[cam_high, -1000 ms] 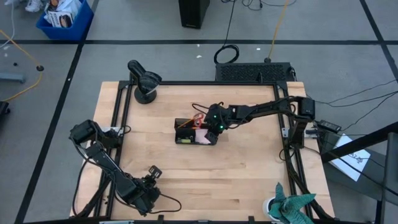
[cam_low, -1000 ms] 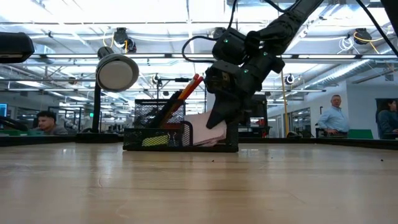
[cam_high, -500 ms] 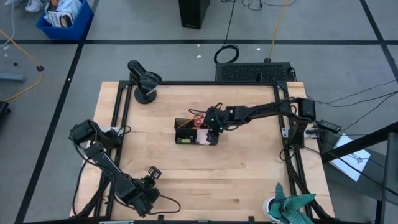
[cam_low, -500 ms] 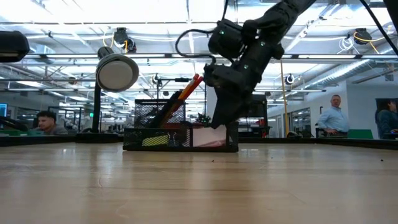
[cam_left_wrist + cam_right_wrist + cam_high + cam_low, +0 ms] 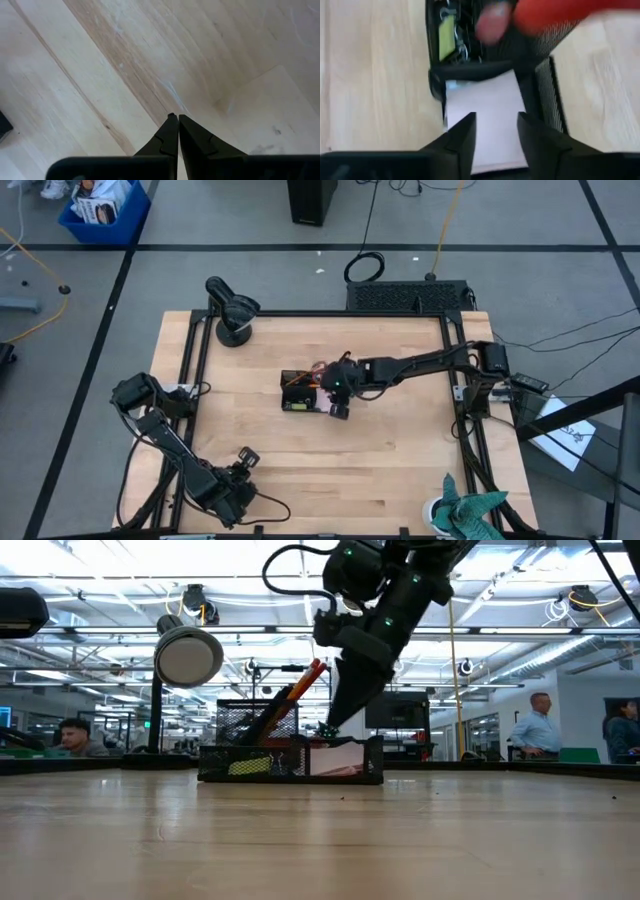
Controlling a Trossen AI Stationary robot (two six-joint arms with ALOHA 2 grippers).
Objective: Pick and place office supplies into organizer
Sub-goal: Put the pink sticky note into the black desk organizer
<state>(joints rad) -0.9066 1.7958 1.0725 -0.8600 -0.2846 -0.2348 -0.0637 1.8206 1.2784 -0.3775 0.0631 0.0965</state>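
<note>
The black organizer (image 5: pixel 300 392) (image 5: pixel 290 762) stands mid-table. A pink sticky-note pad (image 5: pixel 338 762) (image 5: pixel 485 107) lies flat in its right compartment, and a small yellow piece (image 5: pixel 248 767) (image 5: pixel 447 42) lies in another. Red-handled scissors and an orange pencil (image 5: pixel 300 685) lean up out of its mesh cup. My right gripper (image 5: pixel 338 404) (image 5: pixel 333 728) (image 5: pixel 495 135) hovers open just above the pad, slanting down, with nothing between its fingers. At the near left corner, my left gripper (image 5: pixel 244 458) (image 5: pixel 177 120) is shut just over bare wood.
A round black dome-shaped device (image 5: pixel 232 310) stands at the far left corner. A teal-green potted plant stands at the near right corner. Bare wood (image 5: pixel 380 460) surrounds the organizer. People (image 5: pixel 535 730) show in the room beyond the table.
My right gripper has let go of the pink pad, which was held tilted and now lies flat in the organizer. The gripper has then risen clear of it and rolled about its own axis.
</note>
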